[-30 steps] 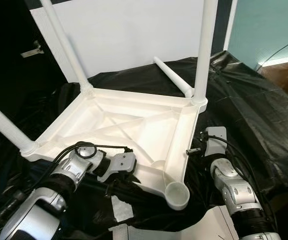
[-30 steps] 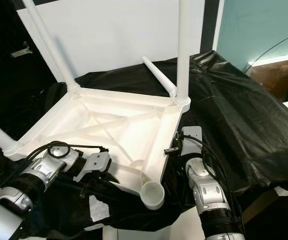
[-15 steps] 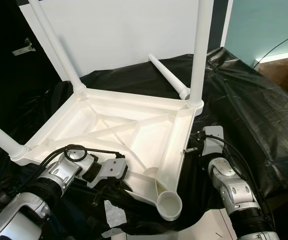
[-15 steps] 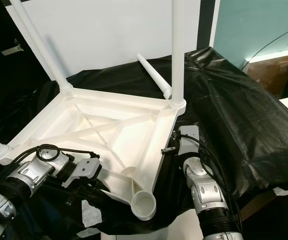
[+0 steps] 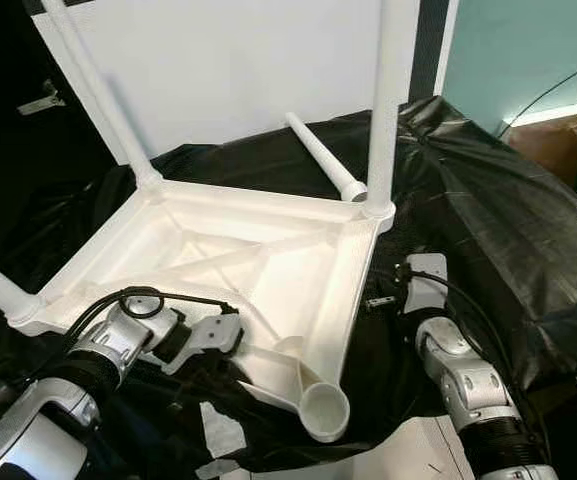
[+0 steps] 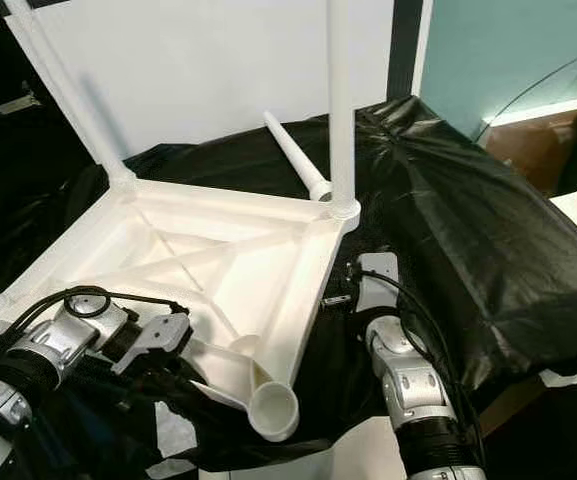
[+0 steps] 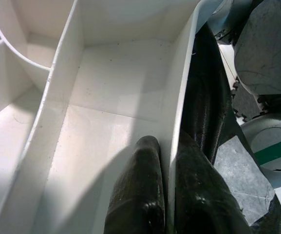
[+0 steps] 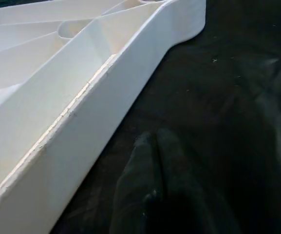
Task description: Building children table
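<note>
Nearest the camera, the empty leg socket [image 5: 324, 411] of the upturned white children's table [image 5: 258, 262] juts over the near edge of the black plastic sheet [image 5: 488, 200] that covers the support under it. Just left of that corner, the left tool [image 7: 165, 190] is pinched on the table's near rim, one finger inside the frame and one outside. To the right, the right tool [image 8: 152, 161] has its fingers pressed together, holding nothing, resting on the sheet just beside the table's right side wall. Further back, three legs stand in their sockets, the right rear leg [image 5: 386, 100] upright, and the fourth, loose leg [image 5: 323, 157] lies on the sheet behind that corner. The risk I see: the thin rim could slip from the left tool's narrow pinch, or the table could slide on the slick sheet, so that the overhanging corner tips off the edge.
</note>
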Robot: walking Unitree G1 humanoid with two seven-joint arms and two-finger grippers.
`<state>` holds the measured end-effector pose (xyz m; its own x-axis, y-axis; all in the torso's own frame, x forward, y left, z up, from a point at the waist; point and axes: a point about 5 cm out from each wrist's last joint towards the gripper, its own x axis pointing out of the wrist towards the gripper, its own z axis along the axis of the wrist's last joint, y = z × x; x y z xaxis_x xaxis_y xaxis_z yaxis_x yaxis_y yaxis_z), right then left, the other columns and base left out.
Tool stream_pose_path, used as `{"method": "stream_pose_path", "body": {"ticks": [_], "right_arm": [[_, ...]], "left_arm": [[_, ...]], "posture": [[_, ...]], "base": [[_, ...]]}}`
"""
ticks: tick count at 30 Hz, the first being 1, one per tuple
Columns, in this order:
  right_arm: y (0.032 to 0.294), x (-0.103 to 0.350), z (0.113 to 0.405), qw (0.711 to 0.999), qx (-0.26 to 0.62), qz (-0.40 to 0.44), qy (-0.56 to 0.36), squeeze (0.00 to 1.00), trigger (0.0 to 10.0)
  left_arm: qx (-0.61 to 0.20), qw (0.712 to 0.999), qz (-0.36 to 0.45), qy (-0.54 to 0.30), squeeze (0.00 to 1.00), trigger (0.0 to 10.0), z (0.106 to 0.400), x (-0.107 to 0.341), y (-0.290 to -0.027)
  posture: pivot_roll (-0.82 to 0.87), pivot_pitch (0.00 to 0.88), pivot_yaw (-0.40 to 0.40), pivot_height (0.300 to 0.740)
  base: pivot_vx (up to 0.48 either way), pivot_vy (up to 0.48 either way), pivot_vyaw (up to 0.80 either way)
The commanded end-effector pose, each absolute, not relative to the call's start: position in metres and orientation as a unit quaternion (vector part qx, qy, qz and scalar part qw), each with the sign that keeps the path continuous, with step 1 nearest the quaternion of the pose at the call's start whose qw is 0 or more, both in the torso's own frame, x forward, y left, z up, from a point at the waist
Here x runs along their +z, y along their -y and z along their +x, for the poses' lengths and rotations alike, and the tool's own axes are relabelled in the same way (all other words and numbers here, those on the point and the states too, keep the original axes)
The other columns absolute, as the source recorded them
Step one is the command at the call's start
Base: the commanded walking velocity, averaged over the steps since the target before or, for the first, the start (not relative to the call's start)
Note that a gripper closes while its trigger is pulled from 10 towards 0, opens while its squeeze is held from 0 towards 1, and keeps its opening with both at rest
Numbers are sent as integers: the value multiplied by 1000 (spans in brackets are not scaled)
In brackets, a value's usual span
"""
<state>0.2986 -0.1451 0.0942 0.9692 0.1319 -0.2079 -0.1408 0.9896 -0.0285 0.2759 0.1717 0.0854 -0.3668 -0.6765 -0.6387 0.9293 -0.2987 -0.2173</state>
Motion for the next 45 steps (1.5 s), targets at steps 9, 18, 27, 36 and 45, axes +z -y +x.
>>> {"method": "stream_pose_path", "body": {"ticks": [9, 18, 27, 36, 45], "right_arm": [[145, 88, 294, 990, 66, -17, -120, 0, 10000], [147, 87, 294, 990, 65, -19, -122, 0, 10000], [147, 86, 293, 990, 62, -18, -122, 0, 10000], [146, 86, 292, 990, 66, -18, -122, 0, 10000], [146, 84, 290, 990, 67, -18, -126, 0, 10000]], "left_arm": [[-729, 526, 155, -410, 0, 0, 251, 51, -213], [-719, 532, 154, -420, 0, 0, 249, 51, -225], [-702, 549, 149, -429, 0, 0, 249, 56, -238], [-716, 595, 112, -348, 0, 10000, 262, 72, -220], [-717, 575, 130, -370, 769, 10000, 254, 70, -231]], "posture": [[-167, 12, 97, 740], [-163, 13, 98, 740], [-156, 14, 101, 740], [-152, 11, 95, 740], [-153, 16, 95, 740]], "base": [[0, 0, 0], [0, 0, 0], [0, 0, 0], [0, 0, 0], [0, 0, 0]]}}
